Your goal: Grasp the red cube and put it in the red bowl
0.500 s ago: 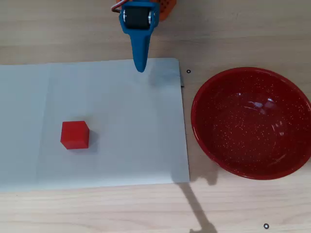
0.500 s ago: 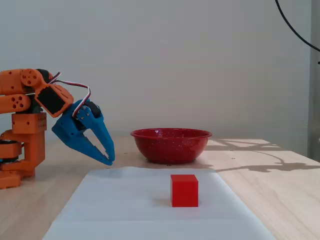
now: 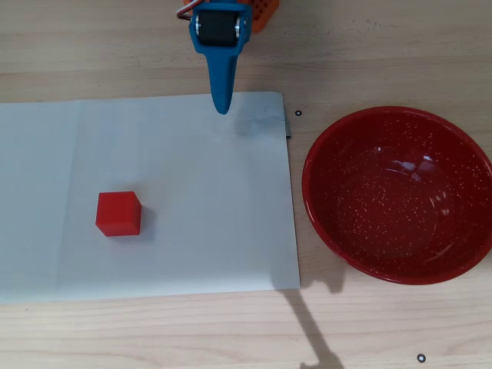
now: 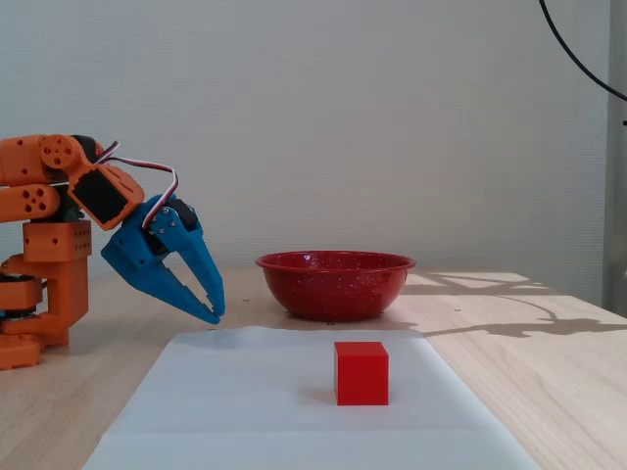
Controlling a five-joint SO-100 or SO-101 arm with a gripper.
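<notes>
The red cube (image 3: pixel 118 213) sits on a white sheet (image 3: pixel 200 246), toward its left in the overhead view. In the fixed view the red cube (image 4: pixel 361 372) stands in the foreground. The red bowl (image 3: pixel 330 138) rests empty on the wooden table to the right of the sheet; the fixed view shows the red bowl (image 4: pixel 335 284) further back. My blue gripper (image 3: pixel 222 110) points down at the sheet's far edge, well away from the cube. Seen from the side, the gripper (image 4: pixel 214 316) has its fingertips together, holding nothing and hovering just above the table.
The orange arm base (image 4: pixel 49 264) stands at the left of the fixed view. The white sheet (image 4: pixel 245 411) covers most of the table's near part. A black cable (image 4: pixel 578 59) hangs at the upper right.
</notes>
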